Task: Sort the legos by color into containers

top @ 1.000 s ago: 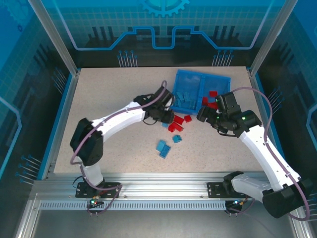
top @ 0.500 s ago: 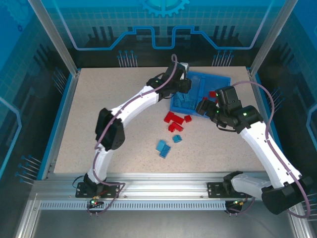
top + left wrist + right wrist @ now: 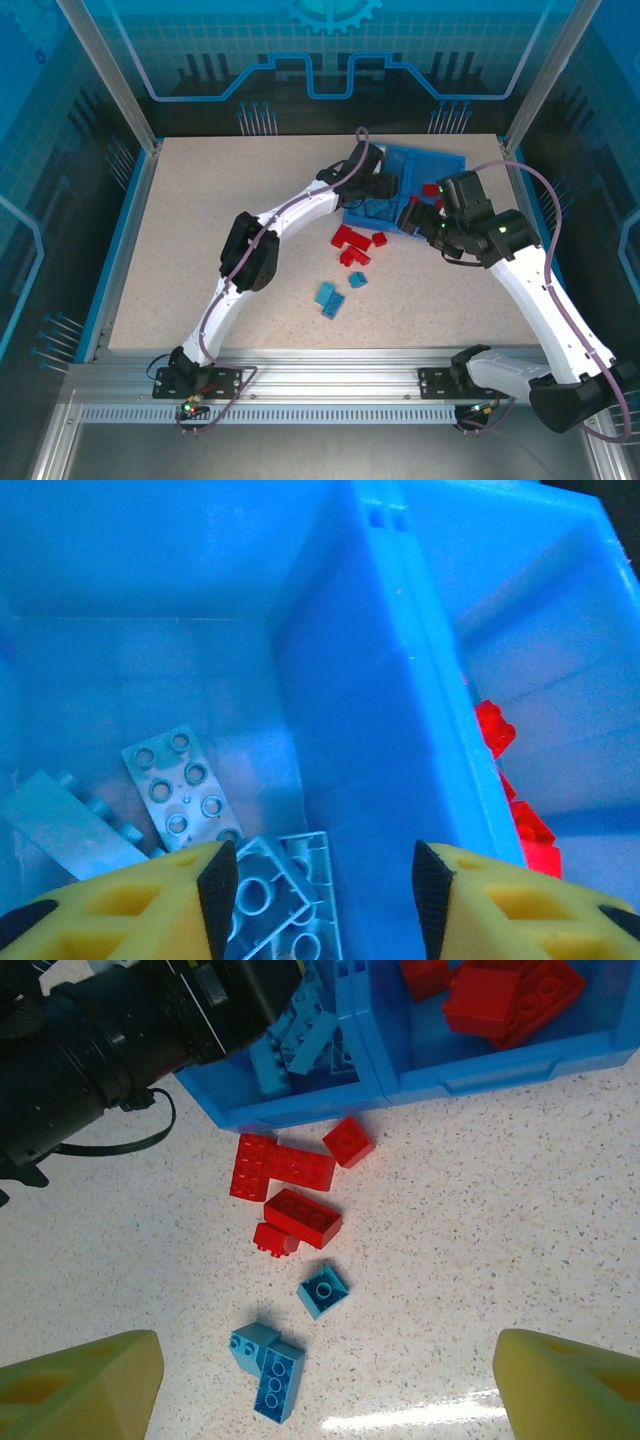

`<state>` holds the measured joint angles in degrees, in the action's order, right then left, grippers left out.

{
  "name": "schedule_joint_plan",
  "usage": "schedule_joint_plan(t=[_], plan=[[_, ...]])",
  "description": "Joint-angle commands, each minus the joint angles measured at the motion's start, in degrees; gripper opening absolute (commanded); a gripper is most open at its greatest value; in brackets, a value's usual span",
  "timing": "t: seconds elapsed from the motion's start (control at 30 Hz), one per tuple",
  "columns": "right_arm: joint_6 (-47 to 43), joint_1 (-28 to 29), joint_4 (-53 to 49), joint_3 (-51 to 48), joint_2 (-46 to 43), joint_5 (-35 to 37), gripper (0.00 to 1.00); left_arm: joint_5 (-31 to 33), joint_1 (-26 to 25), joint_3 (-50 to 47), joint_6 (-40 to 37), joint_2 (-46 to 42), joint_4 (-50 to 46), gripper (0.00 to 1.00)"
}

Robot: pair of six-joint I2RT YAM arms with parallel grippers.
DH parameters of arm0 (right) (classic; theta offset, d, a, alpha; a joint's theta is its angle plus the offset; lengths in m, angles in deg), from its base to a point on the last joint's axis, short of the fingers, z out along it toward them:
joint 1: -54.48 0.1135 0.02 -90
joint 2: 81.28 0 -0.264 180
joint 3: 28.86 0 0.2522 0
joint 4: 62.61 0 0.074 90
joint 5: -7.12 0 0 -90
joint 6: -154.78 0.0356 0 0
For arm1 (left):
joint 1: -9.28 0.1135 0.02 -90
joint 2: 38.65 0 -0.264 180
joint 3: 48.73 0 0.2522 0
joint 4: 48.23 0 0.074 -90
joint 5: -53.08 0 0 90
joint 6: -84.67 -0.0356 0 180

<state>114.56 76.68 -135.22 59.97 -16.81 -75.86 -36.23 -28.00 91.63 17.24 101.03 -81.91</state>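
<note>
left gripper [image 3: 325, 892] low in frame, fingers apart, empty, over blue legos [image 3: 185, 785] in the tray [image 3: 370, 680], right gripper [image 3: 330, 1385] spread wide, red legos [image 3: 300, 1215] loose mid-frame

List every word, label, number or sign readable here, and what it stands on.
None can be read.
The red and light blue studded plastic bricks, the shallow blue plastic two-compartment tray and the speckled table carry no legible text; stud embossing is too small to tell.
The blue backdrop panel shows a gear graphic and lines, no letters.
</note>
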Motion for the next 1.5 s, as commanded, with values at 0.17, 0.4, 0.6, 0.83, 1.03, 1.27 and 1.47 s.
schedule_joint_plan(t=[0.17,0.4,0.6,0.83,1.03,1.27,1.47], plan=[[-1.31,1.31,-1.77,-4.24,-2.24,-1.96,0.87,-2.32,0.72,-6.38,-6.47,-21.89,-7.66,0.55],[0.15,5.44,7.08,-11.84,2.78,-6.76,0.88,-5.48,0.67,-23.69,-14.02,-46.31,-9.38,0.67],[-0.32,12.17,12.57,-13.08,12.37,-8.07,0.88,-6.0,0.68,-43.96,-21.99,-67.06,-11.28,0.71],[-2.33,14.4,17.61,-8.79,24.02,-5.69,0.88,-5.91,0.65,-63.1,-31.94,-88.71,-12.41,0.75],[-19.72,14.55,16.36,-1.92,34.1,0.27,0.71,-7.32,0.68,-71.52,-44.19,-98.01,-13.39,0.99],[-33.09,14.86,11.43,1.51,39.94,10.19,0.71,-6.85,0.69,-73.97,-45.86,-98.72,-10.76,0.99],[-38.39,14.82,10.93,3.99,45.4,10.28,0.67,-7.22,0.71,-75.37,-47.41,-97.55,-7.17,0.99]])
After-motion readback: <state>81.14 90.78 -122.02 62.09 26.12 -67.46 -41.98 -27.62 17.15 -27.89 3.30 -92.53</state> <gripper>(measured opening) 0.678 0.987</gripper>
